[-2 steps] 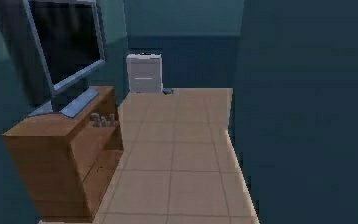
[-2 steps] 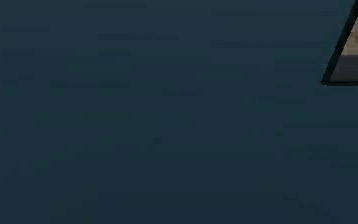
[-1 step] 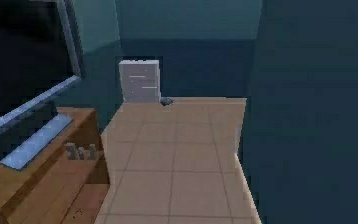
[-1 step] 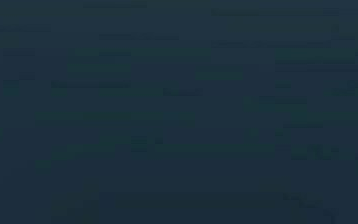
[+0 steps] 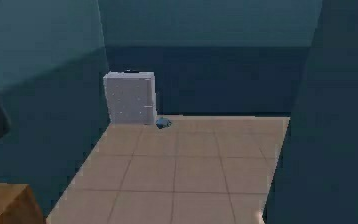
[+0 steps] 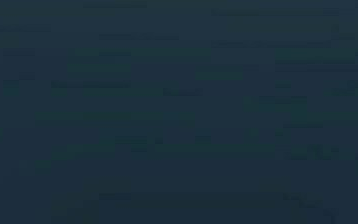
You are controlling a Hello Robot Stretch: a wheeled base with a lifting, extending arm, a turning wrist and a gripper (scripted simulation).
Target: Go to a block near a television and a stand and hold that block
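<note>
- Gripper state cannot be told from these pictures.
- One pale grey box point(image 5: 130, 98) is seen in the forward view, set upright on the floor against the far wall, left of the middle.
- One small bluish thing point(image 5: 165, 124) lies on the floor just beside the box's lower right corner. Its shape cannot be made out, so it cannot be told whether it is the block.
- One tan tiled floor point(image 5: 187, 170) is spread from near to far, closed in by dark teal walls point(image 5: 217, 60) at left, far and right.
- One brown wooden corner point(image 5: 12, 205) is cut off at the near left edge.
- One flat dark blue-green surface point(image 6: 177, 110) is met in the arm side view; the floor, the box and the bluish thing are found in the forward view.
</note>
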